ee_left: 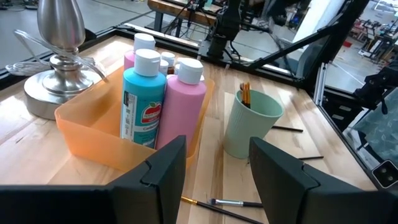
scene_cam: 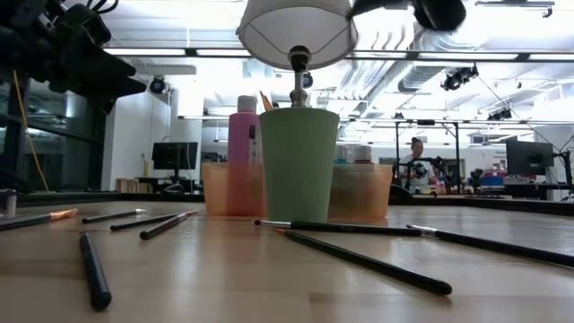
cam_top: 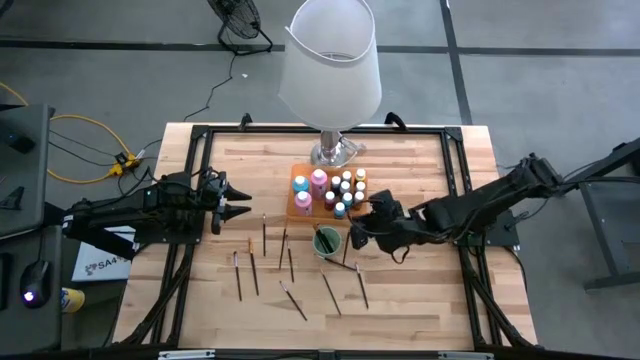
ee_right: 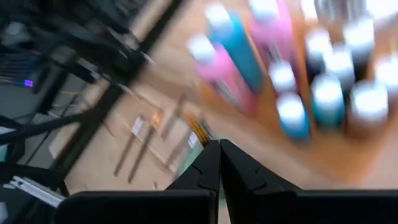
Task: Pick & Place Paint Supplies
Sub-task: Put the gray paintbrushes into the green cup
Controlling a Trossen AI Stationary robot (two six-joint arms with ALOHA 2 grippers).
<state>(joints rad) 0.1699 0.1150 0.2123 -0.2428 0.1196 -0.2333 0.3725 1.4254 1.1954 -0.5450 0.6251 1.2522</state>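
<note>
High view, paints: an orange tray (cam_top: 300, 205) sits near the middle of the counter (cam_top: 420, 300), just in front of the lamp's silver foot (cam_top: 337, 152). It holds small bottles (cam_top: 348, 190) with white caps, plus taller ones.
Tall bottles: the left wrist view shows a teal bottle (ee_left: 142, 99) and a pink bottle (ee_left: 182, 102) standing up side by side at one end of the tray.
Cup: a green cup (cam_top: 327, 241) stands just beside the tray, on the side away from the lamp. A few brushes poke out of it.
Brushes: many thin dark brushes (cam_top: 291, 264) lie flat on the counter, spread out in front of the tray and the cup.
Right tool: the right tool (cam_top: 357, 238) hangs in the air close to the cup. Its two fingers (ee_right: 211, 163) are pressed tight together with nothing between them.
Left tool: the left tool (cam_top: 240, 199) is off to the left of the tray, well apart from it, pointing at it. Its fingers (ee_left: 165, 168) stand apart with nothing between them.
Lamp: the big white shade (cam_top: 331, 60) is at the back of the counter.
Room: in the low view a person (scene_cam: 415, 161) shows far behind the counter.
</note>
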